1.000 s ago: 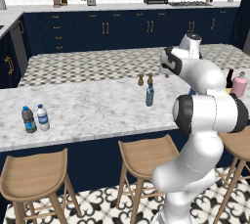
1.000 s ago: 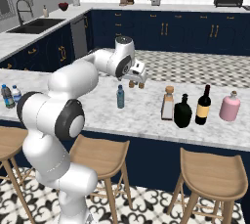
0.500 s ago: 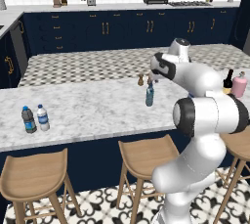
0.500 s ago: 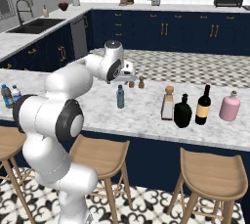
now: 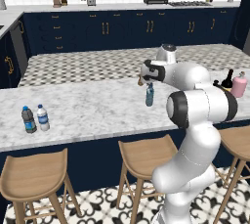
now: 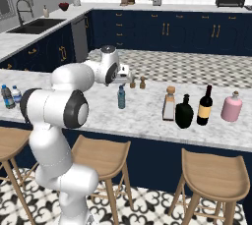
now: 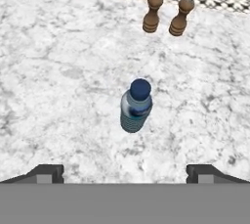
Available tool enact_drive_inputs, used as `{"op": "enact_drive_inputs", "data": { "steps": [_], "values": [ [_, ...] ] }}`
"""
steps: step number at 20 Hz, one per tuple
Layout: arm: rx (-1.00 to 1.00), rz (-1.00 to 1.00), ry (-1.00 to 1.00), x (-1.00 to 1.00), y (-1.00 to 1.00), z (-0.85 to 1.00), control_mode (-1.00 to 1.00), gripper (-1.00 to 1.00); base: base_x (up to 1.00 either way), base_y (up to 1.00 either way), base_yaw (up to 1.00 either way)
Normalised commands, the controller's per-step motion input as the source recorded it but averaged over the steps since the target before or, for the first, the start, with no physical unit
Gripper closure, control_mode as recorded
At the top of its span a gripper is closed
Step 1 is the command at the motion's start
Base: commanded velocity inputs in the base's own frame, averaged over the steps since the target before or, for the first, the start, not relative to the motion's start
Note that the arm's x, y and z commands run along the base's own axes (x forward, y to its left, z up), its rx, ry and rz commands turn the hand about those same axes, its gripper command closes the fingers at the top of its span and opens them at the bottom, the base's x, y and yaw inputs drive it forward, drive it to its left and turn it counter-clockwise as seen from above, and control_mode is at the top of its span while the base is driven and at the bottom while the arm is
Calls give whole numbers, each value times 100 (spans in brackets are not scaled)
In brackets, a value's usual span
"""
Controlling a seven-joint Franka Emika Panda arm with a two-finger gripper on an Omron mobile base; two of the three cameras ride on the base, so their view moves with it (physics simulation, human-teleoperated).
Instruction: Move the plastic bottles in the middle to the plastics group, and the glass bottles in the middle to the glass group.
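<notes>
The slim blue-grey water bottle (image 5: 149, 95) (image 6: 121, 97) stands upright mid-counter. My gripper (image 6: 126, 78) (image 5: 145, 77) hovers just above it, open, holding nothing. In the hand view the bottle (image 7: 136, 105) sits centred, seen from above, between the wide-apart fingertips (image 7: 46, 171). To the right stand the square cork-stoppered bottle (image 6: 169, 104) and the black flask (image 6: 184, 112), then the wine bottle (image 6: 204, 105) (image 5: 227, 78) and the pink bottle (image 6: 231, 107) (image 5: 239, 85). The dark-grey bottle (image 5: 29, 119) (image 6: 7, 96) and the blue-capped white bottle (image 5: 43, 117) (image 6: 16, 95) stand far left.
Two brown wooden shakers (image 7: 153, 13) (image 7: 181, 16) (image 6: 142, 82) stand just behind the blue bottle. Wooden stools (image 6: 101, 155) line the marble counter's (image 5: 93, 105) front edge. A wide stretch of counter lies between the blue bottle and the two small water bottles.
The arm has swung its hand along the counter from right of the shakers to a spot over the blue-grey bottle. The bottles have not moved.
</notes>
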Motion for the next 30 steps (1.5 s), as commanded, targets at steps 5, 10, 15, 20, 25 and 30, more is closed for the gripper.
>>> {"op": "enact_drive_inputs", "data": {
  "steps": [5,10,15,20,25,30],
  "values": [
    [0,0,0,21,0,-46,-100,-100,0,0,0],
    [0,0,0,3,-6,-10,-100,-100,0,0,0],
    [0,0,0,33,0,-16,-100,-100,0,0,0],
    [0,0,2,24,0,-13,-100,-100,0,0,0],
    [0,0,1,12,0,-18,-100,-100,0,0,0],
    [0,0,2,2,0,-22,-100,-100,0,0,0]
  ]
}}
